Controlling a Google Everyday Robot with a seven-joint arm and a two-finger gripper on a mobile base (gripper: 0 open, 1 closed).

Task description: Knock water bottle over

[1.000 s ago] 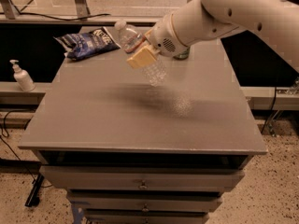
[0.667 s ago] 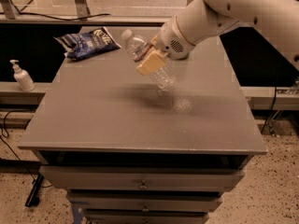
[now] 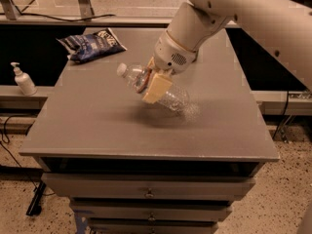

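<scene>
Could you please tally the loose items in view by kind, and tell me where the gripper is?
Bottles: 2, the water bottle, tilted over the table, and the pump bottle on the ledge to the table's left.
Bags: 1, the blue chip bag at the table's far corner.
Total: 3.
The gripper is at the water bottle's middle.

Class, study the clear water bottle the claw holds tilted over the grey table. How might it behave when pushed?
The water bottle, gripped at its middle by the claw, looks clear right through, so probably near-empty and light. Its round ribbed body would likely roll once lying on the table. The thin plastic may dent if squeezed.
</scene>
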